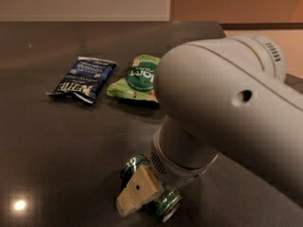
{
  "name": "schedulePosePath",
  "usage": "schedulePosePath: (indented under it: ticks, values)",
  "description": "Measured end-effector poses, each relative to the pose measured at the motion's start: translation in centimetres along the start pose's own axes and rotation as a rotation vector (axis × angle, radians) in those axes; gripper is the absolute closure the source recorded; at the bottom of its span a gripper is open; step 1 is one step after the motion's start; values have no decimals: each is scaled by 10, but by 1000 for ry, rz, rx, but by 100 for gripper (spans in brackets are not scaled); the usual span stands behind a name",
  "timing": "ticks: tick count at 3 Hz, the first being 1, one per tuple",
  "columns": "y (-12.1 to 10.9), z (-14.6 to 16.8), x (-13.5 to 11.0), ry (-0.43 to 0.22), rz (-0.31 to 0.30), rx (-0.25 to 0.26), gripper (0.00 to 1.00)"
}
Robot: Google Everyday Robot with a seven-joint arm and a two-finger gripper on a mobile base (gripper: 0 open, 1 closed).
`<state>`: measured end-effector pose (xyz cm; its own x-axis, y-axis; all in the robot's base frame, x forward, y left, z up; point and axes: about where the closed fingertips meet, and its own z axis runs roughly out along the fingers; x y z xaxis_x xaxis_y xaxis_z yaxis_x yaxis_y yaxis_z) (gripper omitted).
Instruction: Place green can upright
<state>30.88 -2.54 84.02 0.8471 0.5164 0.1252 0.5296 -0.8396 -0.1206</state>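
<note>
Presently your hand [144,189] sits over the green can [167,203], lying sideways on the counter [57,145] at lower centre; grip state cannot be told; judged grasping stage, next secure it, then tip upright.

Dark, slightly glossy table [57,141] with a small bright glint near the front left. Toward the back, a blue snack bag [83,78] lying flat, and just beside it to the right a light green snack bag [137,82], also flat. Near the front, well apart from both bags, the green can [166,205] on its side, with the gripper [139,193] low over its middle.
</note>
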Motion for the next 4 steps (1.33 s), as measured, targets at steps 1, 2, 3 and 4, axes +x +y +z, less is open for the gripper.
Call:
schedulePosePath:
  ticks: [1,2,3,4]
  values:
    - [3,3,1,-3,-55,-39,17]
    - [5,2,2,-17,-80,-65,41]
    - [4,-3,4,-49,-72,-78,64]
    - [0,-12,18,-118,-25,-72,88]
